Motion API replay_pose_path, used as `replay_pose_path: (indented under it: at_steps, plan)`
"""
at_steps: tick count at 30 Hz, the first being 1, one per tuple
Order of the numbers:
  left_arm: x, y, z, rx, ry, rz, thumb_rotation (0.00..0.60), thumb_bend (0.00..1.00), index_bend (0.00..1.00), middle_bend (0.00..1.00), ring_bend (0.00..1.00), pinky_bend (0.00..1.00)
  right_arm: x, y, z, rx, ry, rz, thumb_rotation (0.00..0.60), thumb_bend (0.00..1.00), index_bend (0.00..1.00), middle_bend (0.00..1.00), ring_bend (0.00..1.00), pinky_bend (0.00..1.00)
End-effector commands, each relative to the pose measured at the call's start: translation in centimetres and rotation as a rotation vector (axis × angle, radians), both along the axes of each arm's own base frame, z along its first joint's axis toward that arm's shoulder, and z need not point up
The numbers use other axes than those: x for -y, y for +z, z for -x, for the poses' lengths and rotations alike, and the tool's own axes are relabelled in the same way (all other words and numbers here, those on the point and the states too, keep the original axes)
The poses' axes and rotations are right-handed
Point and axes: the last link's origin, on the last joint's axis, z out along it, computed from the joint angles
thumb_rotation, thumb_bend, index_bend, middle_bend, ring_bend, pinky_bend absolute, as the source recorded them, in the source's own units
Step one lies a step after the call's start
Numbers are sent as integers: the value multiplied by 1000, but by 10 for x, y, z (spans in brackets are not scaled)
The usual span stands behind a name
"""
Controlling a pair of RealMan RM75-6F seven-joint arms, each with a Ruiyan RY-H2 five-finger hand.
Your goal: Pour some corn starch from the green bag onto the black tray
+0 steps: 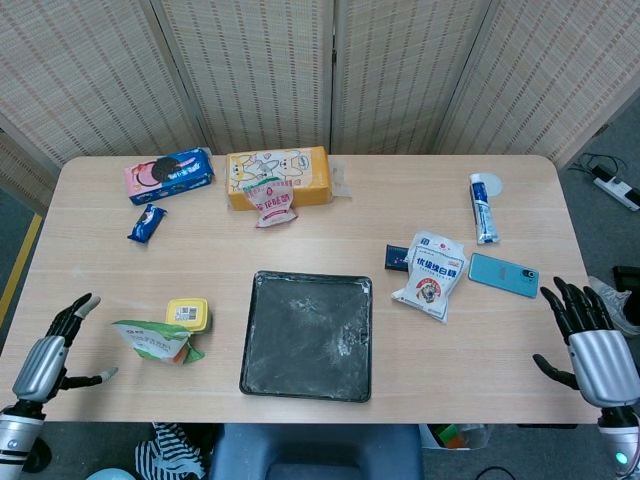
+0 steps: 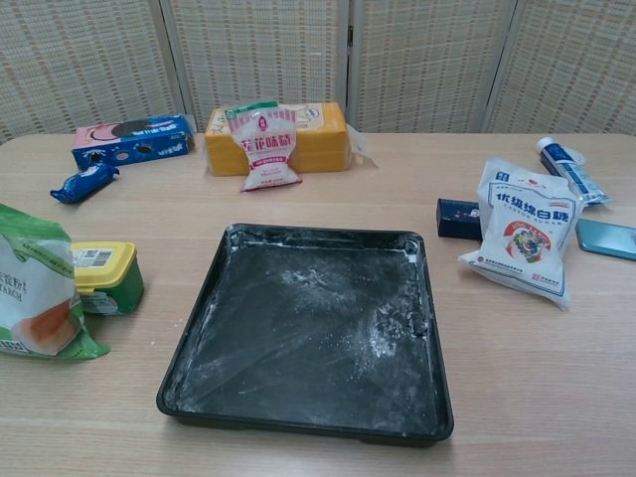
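Observation:
The green corn starch bag stands on the table at the front left, next to a yellow-lidded tub. The black tray lies in the middle near the front edge, dusted with white powder. My left hand hangs at the table's front left corner, left of the bag, fingers spread and holding nothing. My right hand is off the front right edge, fingers spread and empty. Neither hand shows in the chest view.
A yellow-lidded tub touches the bag's far side. Cookie packs, a yellow box and a small pink pouch lie at the back. A white bag, a dark small box, a phone and a tube lie right.

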Motion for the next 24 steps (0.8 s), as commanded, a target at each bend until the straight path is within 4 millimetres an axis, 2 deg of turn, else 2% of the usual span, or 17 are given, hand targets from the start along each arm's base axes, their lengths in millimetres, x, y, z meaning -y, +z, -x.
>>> replay_pose_path:
  at_steps: [1,5,7,9,10,11,14,17,24]
  plan:
    - [-4,-16,7,92,24,34,600,163,0,0,0,0,-3,2,-1,4,9,6,600,209,0,0,0,0]
    - [-7,-18,13,155,32,26,600,162,0,0,0,2,-4,6,-1,13,10,18,600,209,0,0,0,0]
    - [-10,-19,16,179,38,-7,600,163,0,0,37,111,-4,6,-1,15,13,18,600,209,0,0,0,0]
    - [-11,-20,19,184,47,-39,600,163,0,0,347,492,-5,5,-1,13,16,16,600,210,0,0,0,0]
    - [-11,-20,21,188,54,-43,600,163,0,0,490,616,-5,5,-1,12,18,15,600,210,0,0,0,0]
    - [-11,-20,22,192,61,-51,600,163,0,0,613,717,-5,5,-1,11,19,14,600,210,0,0,0,0]
    - [-11,-21,26,202,84,-62,600,163,0,0,795,871,-4,4,-2,8,20,11,600,209,0,0,0,0]
    - [-9,-22,31,220,107,-70,600,163,0,0,861,930,-4,3,-2,8,19,10,600,209,0,0,0,0]
    - [1,-29,47,269,185,-99,600,162,0,5,930,996,-5,4,-2,11,26,10,600,210,0,0,0,0]
